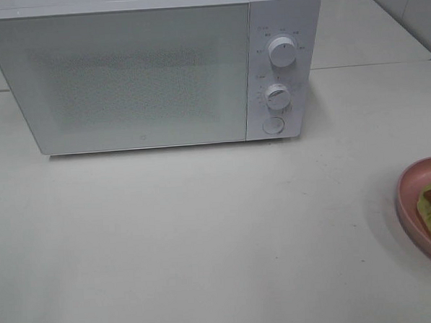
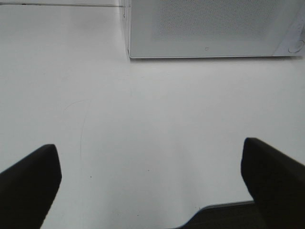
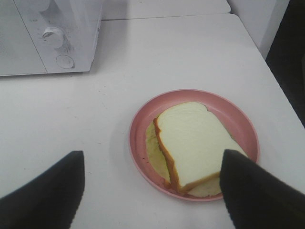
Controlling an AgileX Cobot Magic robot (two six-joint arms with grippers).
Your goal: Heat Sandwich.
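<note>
to the right of the microwave (image 1: 153,71), on the pink plate (image 3: 143,125), sits the sandwich (image 3: 193,143); it looks soft, light and loosely stacked. i'd lift the plate by its rim, not squeeze bread. left gripper (image 2: 152,183) and right gripper (image 3: 152,191) both gape wide, holding nothing.

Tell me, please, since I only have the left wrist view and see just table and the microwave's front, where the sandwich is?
Observer: The sandwich lies on a pink plate at the table's right edge, to the right of the microwave.
Operator: Thank you. Is the right gripper holding it?
Observer: No, the right gripper is open and holds nothing; the plate shows between its fingers.
Operator: Is the microwave door open?
Observer: No, the door is shut, and two dials with a round button below sit at its right.
</note>
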